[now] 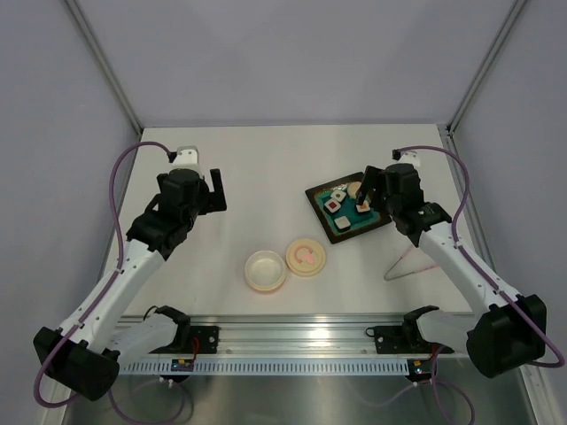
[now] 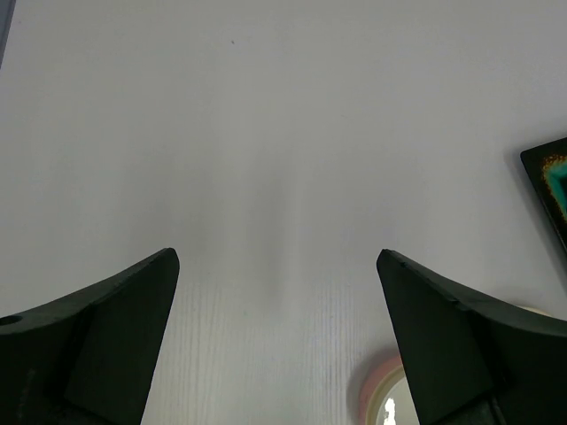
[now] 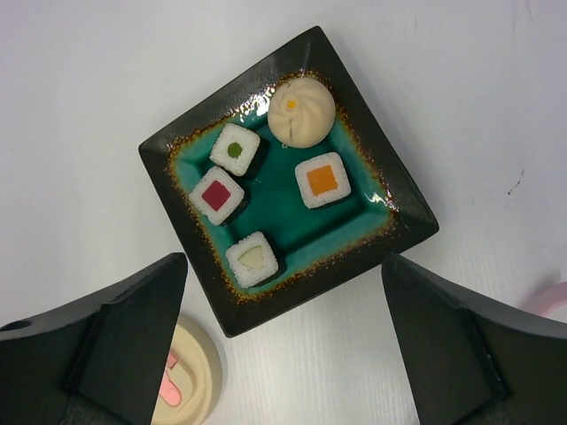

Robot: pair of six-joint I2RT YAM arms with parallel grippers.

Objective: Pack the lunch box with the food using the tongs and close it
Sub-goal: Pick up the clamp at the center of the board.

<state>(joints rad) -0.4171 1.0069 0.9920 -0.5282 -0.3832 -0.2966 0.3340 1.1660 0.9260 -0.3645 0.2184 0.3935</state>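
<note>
Left gripper (image 2: 276, 257) and right gripper (image 3: 283, 264) wide open, empty; right, over the tray (image 3: 226, 104), should grasp the tongs (image 3: 549, 295) beside it mid-arm

white table (image 1: 257, 168), pale grey-lilac walls (image 1: 292, 53) on 3 sides, 2 slanted metal corner posts (image 1: 104, 62), even soft light.

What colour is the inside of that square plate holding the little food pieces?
Glossy teal-green, with a dark, nearly black rim speckled golden-brown along its inner edge. The right wrist view shows it best.

We see a dark square tray (image 3: 308, 235) with a glossy teal centre, sitting askew on a white table (image 1: 257, 168).
</note>
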